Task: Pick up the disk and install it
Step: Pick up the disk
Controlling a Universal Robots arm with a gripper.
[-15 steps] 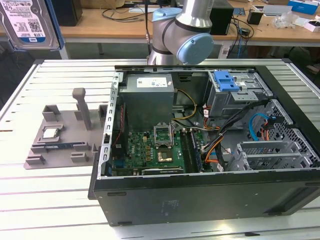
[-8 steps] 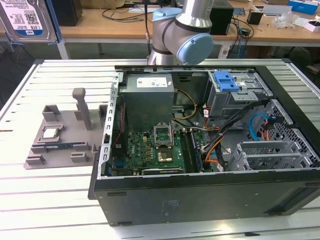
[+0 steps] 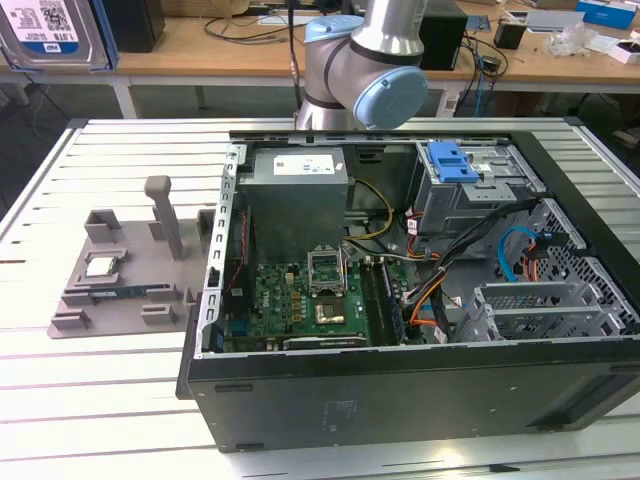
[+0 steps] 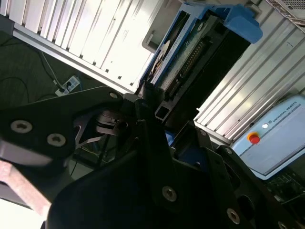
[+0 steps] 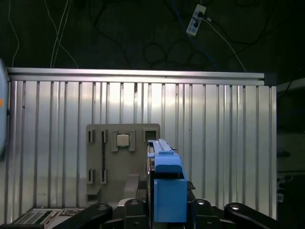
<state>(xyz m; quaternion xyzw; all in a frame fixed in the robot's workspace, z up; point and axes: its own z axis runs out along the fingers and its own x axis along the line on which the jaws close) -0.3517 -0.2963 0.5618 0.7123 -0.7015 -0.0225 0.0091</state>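
The disk (image 3: 42,30), silver with a white label and a blue plastic bracket, hangs high at the exterior view's upper left, far above the table. In the first wrist view the disk (image 5: 167,183) is seen edge-on, blue bracket outward, clamped between my gripper (image 5: 167,210) fingers. The second wrist view looks along the disk (image 4: 178,45), its connector edge and blue bracket reaching out from my gripper (image 4: 153,102), which is shut on it. The slatted table lies well below.
An open computer case (image 3: 400,390) lies on the slatted table (image 3: 100,400), with a grey cage and blue latch (image 3: 452,162) at its back. A grey fixture plate (image 3: 120,280) beside the case carries a small silver chip (image 3: 103,265). A pendant with a red button (image 4: 254,138) lies nearby.
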